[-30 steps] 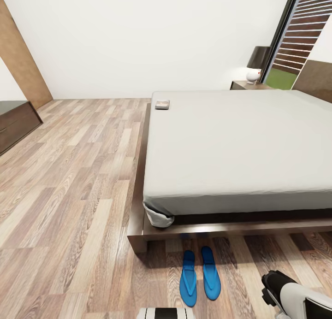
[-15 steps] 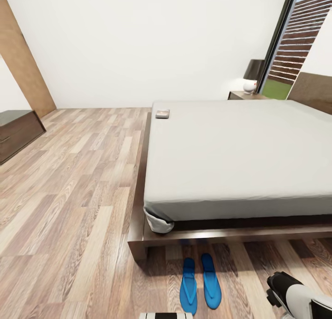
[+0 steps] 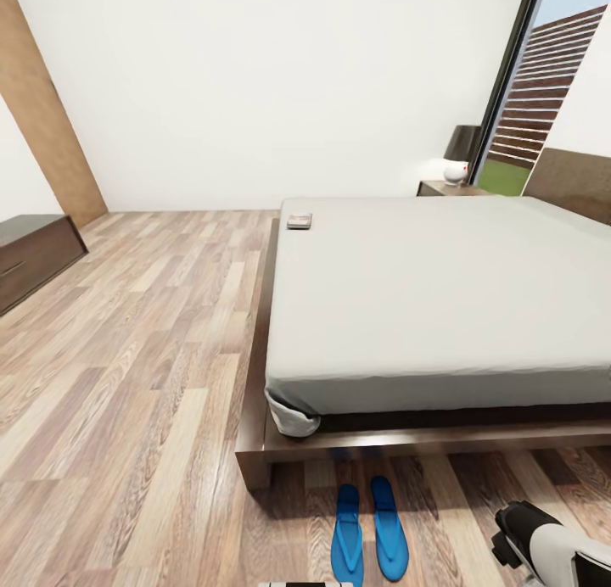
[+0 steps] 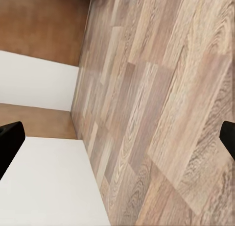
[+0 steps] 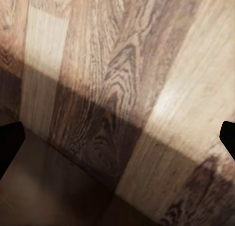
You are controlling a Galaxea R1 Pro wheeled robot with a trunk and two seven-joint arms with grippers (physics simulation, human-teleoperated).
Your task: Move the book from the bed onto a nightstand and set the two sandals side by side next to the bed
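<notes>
- 1 large bed (image 3: 441, 290) is the landmark; against the earlier pictures it sits lower in the head view and more wall shows, so the camera has tilted up, not the furniture.
- Nightstand (image 3: 441, 188) stands beyond the bed's far side, by the window.
- 2 sandals (image 3: 368, 536) lie side by side on the floor (image 3: 127, 383), just off the bed's near corner.
- Book (image 3: 299, 221) rests on the bed's far left corner.
- Left gripper (image 4: 117, 138) and right gripper (image 5: 117, 138) both spread wide over bare planks, holding nothing.
</notes>
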